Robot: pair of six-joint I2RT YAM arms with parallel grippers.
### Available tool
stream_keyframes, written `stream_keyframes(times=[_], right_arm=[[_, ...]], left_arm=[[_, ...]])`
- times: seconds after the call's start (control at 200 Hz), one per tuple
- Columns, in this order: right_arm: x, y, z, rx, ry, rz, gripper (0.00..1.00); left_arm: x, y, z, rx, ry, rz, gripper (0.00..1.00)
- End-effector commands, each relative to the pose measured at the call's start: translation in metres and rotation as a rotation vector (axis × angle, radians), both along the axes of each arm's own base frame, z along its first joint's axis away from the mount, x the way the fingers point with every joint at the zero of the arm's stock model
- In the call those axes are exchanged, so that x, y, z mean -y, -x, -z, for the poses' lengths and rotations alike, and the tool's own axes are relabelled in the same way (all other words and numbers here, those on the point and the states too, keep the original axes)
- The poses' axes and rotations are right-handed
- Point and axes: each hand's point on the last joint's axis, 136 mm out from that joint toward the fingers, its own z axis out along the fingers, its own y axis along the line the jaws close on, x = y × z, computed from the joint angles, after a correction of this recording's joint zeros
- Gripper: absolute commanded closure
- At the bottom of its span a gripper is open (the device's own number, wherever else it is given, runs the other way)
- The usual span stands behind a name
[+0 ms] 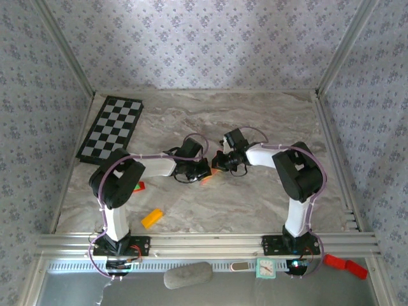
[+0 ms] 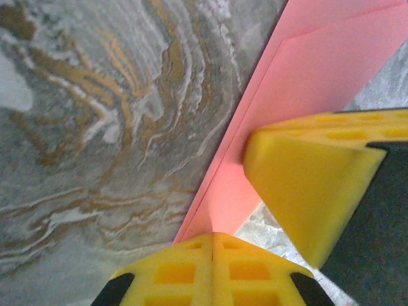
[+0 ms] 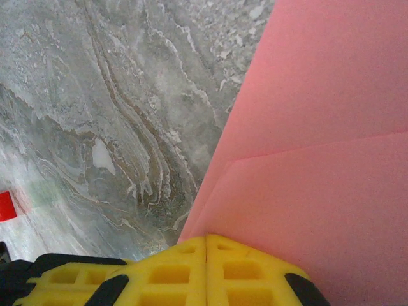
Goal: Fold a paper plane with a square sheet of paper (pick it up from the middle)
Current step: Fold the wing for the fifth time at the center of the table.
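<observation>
The square sheet of paper [image 2: 306,70] is salmon-pink, folded into layers with angled edges and a crease [image 3: 319,191]. From above, a small corner of it [image 1: 206,178] peeks out between the two grippers at the table's middle. My left gripper [image 2: 213,241] is shut, and a narrow point of the paper runs into the seam of its jaws. My right gripper [image 3: 206,242] is also shut on the paper's edge. One yellow finger of the right gripper [image 2: 306,185] presses in from the right in the left wrist view. Both grippers [image 1: 203,171] [image 1: 218,162] nearly touch.
A chessboard [image 1: 111,127] lies at the back left. A small orange block [image 1: 152,218] and a red-and-green block [image 1: 138,186] sit near the left arm's base. The marble table [image 1: 255,204] is walled on three sides.
</observation>
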Motion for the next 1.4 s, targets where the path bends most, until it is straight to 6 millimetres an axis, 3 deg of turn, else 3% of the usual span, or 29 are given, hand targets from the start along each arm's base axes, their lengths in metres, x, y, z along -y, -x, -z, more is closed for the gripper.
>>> stream_keyframes(times=[0.0, 0.125, 0.889, 1.144, 1.399], right_arm=[[0.025, 0.012, 0.040, -0.055, 0.163, -0.029, 0.93], [0.029, 0.014, 0.045, -0.060, 0.184, -0.076, 0.93], [0.031, 0.014, 0.048, -0.076, 0.178, -0.093, 0.95], [0.030, 0.013, 0.046, -0.077, 0.169, -0.095, 0.95], [0.028, 0.015, 0.049, -0.099, 0.156, -0.100, 0.98]], left_arm=[[-0.007, 0.015, -0.011, -0.015, 0.005, 0.048, 0.95], [-0.002, 0.014, -0.020, 0.016, 0.039, 0.077, 0.91], [-0.001, 0.007, 0.005, -0.030, 0.013, 0.113, 0.98], [0.005, -0.007, -0.013, 0.015, 0.038, 0.106, 0.98], [0.006, -0.014, 0.001, -0.006, 0.024, 0.093, 0.99]])
